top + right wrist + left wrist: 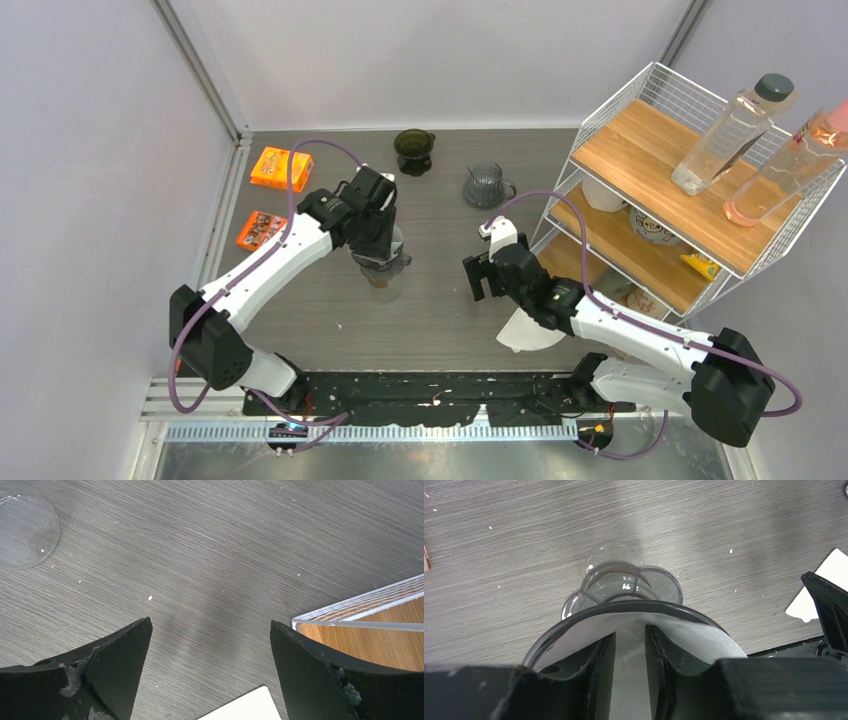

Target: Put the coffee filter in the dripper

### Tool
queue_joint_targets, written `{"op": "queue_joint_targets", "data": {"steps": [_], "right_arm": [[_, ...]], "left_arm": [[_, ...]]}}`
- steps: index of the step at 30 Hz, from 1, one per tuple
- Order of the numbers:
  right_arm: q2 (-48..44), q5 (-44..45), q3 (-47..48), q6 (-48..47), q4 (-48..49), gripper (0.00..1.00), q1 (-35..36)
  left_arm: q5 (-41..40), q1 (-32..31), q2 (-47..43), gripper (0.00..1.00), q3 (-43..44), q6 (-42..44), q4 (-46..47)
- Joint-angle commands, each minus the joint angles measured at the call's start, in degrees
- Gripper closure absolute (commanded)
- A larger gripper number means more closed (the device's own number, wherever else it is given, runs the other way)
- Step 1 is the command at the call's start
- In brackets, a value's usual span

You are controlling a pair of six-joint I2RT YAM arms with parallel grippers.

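Our right end effector (211, 621) hangs wide open over the grey desk (210, 540); we see a glass disc (25, 530) far left, a wire rack (365, 605) right, a white sheet (247, 705) near.

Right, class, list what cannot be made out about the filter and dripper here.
Top view: left end effector hides the inside of the dripper.
Left wrist view: fingers cover the bottom of the filter; grip unclear.
Right wrist view: white sheet cut off by bottom edge.
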Motion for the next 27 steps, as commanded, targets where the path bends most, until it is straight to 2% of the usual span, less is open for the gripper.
{"op": "queue_joint_targets", "data": {"steps": [1, 5, 9, 16, 27], "right_arm": [[-0.1, 1.3, 2.3, 0.2, 1.7, 0.05, 0.0], [-0.2, 1.3, 2.3, 0.1, 1.7, 0.04, 0.0], [0.0, 1.2, 2.4, 0.0, 1.8, 0.04, 0.0], [0.2, 1.2, 2.4, 0.1, 1.7, 0.04, 0.0], [0.3, 1.3, 2.4, 0.1, 1.7, 0.05, 0.0]], "left_arm": [[0.8, -0.2, 0.8, 0.62, 0.4, 0.2, 0.3], [0.6, -0.1, 0.4, 0.58, 0.3, 0.2, 0.2], [0.3, -0.2, 0.1, 0.59, 0.2, 0.2, 0.1], [1.1, -0.2, -0.5, 0.7, 0.4, 0.1, 0.1], [-0.9, -1.4, -2.4, 0.71, 3.3, 0.2, -1.6]]}}
